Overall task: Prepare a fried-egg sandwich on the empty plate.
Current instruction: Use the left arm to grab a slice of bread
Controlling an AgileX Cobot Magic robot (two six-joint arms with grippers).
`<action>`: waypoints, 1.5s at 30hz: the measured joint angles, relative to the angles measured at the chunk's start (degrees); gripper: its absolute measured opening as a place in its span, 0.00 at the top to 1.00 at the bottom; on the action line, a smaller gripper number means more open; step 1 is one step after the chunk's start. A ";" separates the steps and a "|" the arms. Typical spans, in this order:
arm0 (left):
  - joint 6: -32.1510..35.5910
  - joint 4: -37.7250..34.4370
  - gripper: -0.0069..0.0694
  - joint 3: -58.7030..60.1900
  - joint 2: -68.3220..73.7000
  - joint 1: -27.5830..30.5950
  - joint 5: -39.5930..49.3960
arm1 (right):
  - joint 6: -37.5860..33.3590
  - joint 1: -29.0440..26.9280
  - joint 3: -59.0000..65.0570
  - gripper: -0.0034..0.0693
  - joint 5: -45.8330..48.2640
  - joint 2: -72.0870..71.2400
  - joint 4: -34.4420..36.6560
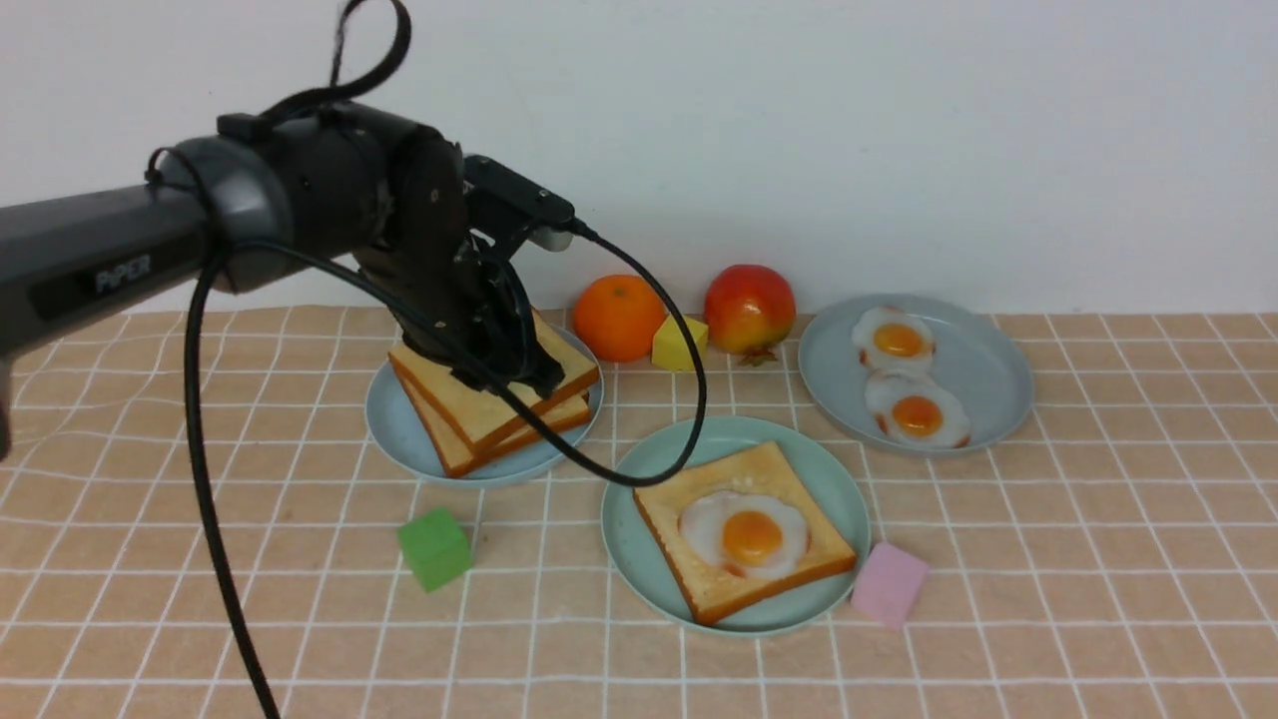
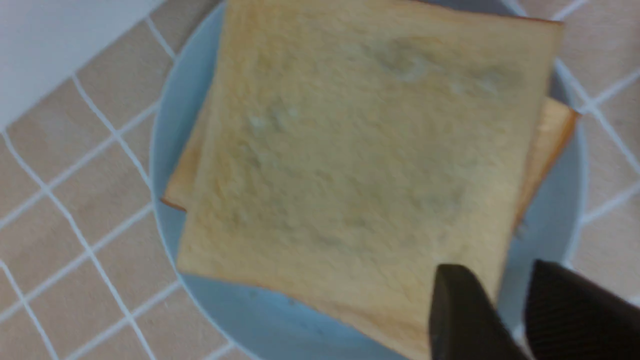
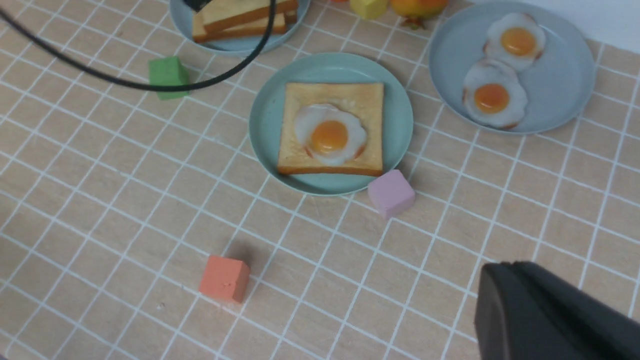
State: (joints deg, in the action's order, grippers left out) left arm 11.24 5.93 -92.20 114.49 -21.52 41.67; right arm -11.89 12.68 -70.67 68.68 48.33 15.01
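The pale mint-green plate (image 1: 624,529) stands mid-table and holds one toast slice (image 1: 719,589) with a fried egg (image 1: 744,534) on top; it also shows in the right wrist view (image 3: 265,115). A stack of two toast slices (image 1: 479,399) lies on a grey-blue plate (image 1: 399,429) at the back left. My left gripper (image 1: 539,384) is above the stack's front edge. In the left wrist view it (image 2: 492,270) is open: one finger is over the top slice (image 2: 360,140), the other beyond its edge over the plate (image 2: 170,125). My right gripper (image 3: 505,267) is shut and empty, high above the near table.
A second grey-blue plate (image 1: 988,369) at the back right holds two fried eggs (image 1: 897,340). An orange (image 1: 617,318), a red-yellow fruit (image 1: 749,308) and a yellow cube (image 1: 679,343) sit at the back. A green cube (image 1: 434,547), a pink cube (image 1: 889,584) and an orange-red cube (image 3: 224,279) lie around. The left arm's cable (image 1: 689,399) hangs over the mint plate's rim.
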 joint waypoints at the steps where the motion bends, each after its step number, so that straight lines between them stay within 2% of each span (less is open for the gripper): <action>1: 0.00 0.39 0.54 0.00 0.60 -0.02 -1.36 | 0.00 0.00 0.00 0.95 -0.29 0.00 0.43; 4: 0.02 1.18 0.42 -0.32 2.49 -0.07 -4.96 | 0.00 0.00 0.00 0.94 -1.39 0.00 0.98; 6: 0.02 1.36 0.38 -0.34 3.77 -0.07 -6.84 | 0.00 0.00 0.00 0.94 -1.91 0.00 0.99; 10: 0.02 1.49 0.35 -0.39 6.09 -0.07 -7.94 | -0.12 0.00 0.00 0.93 -1.95 0.00 0.99; 16: 0.02 2.86 0.36 -0.95 7.50 -0.07 -8.24 | -0.12 0.00 0.00 0.93 -1.95 0.00 1.04; 20: -0.04 2.80 0.44 -1.14 7.55 -0.18 -7.55 | -0.12 0.00 0.00 0.93 -1.95 0.00 1.05; 24: -0.29 1.94 0.79 -2.68 7.55 -0.45 -4.15 | -0.12 0.00 0.00 0.93 -1.95 0.00 1.78; 26: -0.35 1.99 0.91 -3.45 7.41 -0.45 -2.10 | -0.12 0.00 0.00 0.92 -1.84 0.00 1.94; 45: -0.79 0.60 0.93 -4.93 -0.90 -0.29 5.88 | -0.16 0.00 0.00 0.90 0.49 0.00 2.11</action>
State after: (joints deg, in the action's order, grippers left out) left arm 10.45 6.53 -97.13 113.59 -21.81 47.54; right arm -12.05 12.68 -70.67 69.17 48.33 17.12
